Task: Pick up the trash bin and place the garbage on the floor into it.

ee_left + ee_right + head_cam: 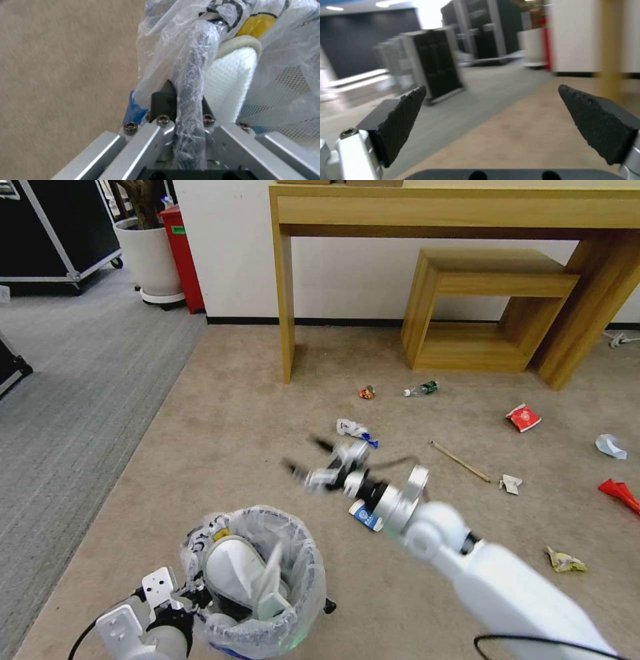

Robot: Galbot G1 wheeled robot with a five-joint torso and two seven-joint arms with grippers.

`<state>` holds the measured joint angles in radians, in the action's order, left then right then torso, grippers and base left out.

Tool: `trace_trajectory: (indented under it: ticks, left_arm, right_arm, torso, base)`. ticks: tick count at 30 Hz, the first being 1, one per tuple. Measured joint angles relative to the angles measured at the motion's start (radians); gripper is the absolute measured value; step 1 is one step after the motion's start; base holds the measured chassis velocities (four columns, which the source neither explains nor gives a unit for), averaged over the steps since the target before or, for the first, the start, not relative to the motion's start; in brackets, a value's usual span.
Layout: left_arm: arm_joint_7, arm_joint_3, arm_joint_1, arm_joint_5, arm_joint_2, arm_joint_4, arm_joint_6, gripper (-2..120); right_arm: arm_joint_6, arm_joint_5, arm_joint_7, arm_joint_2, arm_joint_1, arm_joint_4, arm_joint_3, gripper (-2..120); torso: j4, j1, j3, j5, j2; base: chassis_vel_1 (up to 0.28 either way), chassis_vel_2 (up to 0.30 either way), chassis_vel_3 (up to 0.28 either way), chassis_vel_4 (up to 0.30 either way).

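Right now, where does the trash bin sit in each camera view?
Head view: trash bin at lower left, left gripper on its rim.
Left wrist view: its bag-wrapped rim runs between the gripper's fingers.
Right wrist view: not in it.
Shared landmark: the tan carpet.

The left gripper (186, 105) clamps the bin (195, 75) rim through its bag (160, 50), a slipper (230, 82) inside, carpet (60, 75) beside.
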<state>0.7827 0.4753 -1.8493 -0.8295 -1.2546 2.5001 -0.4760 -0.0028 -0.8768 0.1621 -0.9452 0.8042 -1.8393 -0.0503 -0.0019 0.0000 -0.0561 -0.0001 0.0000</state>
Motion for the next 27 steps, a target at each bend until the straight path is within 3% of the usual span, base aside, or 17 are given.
trace_trajectory:
  ticks: [8,16,19,22,23,26,27]
  left_arm:
    - [-0.047,0.016,0.005,0.055,0.021,0.000,0.022,0]
    - [-0.090,0.008,-0.004,0.097,0.024,0.000,0.020,0]
    - [-0.095,0.004,-0.006,0.096,0.022,0.000,0.019,0]
    - [-0.098,-0.001,-0.005,0.085,0.013,0.000,0.019,0]
    - [-0.098,-0.001,-0.005,0.085,0.013,0.000,0.019,0]
    - [-0.104,0.009,0.005,0.069,0.012,0.000,0.018,0]
    - [-0.104,0.009,0.005,0.069,0.012,0.000,0.018,0]
  right_arm:
    - [-0.134,0.161,-0.280,0.038,0.151,-0.033,0.209,100]
    - [-0.140,0.282,-0.342,0.027,0.291,-0.017,0.362,100]
    - [-0.099,0.313,-0.337,0.002,0.354,-0.018,0.437,100]
    - [0.030,0.424,-0.332,-0.079,0.465,-0.047,0.565,100]
    - [0.030,0.424,-0.332,-0.079,0.465,-0.047,0.565,100]
    - [0.191,0.570,-0.320,-0.199,0.567,-0.085,0.669,100]
    - [0.191,0.570,-0.320,-0.199,0.567,-0.085,0.669,100]
  torso:
    - [-0.0002,0.000,0.000,0.0004,0.000]
    - [-0.0002,0.000,0.000,0.0003,0.000]
    - [-0.0002,0.000,0.000,0.0002,0.000]
    - [-0.0002,0.000,0.000,0.0001,0.000]
    - [-0.0002,0.000,0.000,0.0001,0.000]
    - [-0.0004,0.000,0.000,0.0003,0.000]
    - [-0.0004,0.000,0.000,0.0003,0.000]
  base:
    - [0.000,0.000,0.000,0.000]
    - [0.000,0.000,0.000,0.000]
    - [0.000,0.000,0.000,0.000]
    - [0.000,0.000,0.000,0.000]
    - [0.000,0.000,0.000,0.000]
    - [0.000,0.000,0.000,0.000]
    - [0.000,0.000,0.000,0.000]
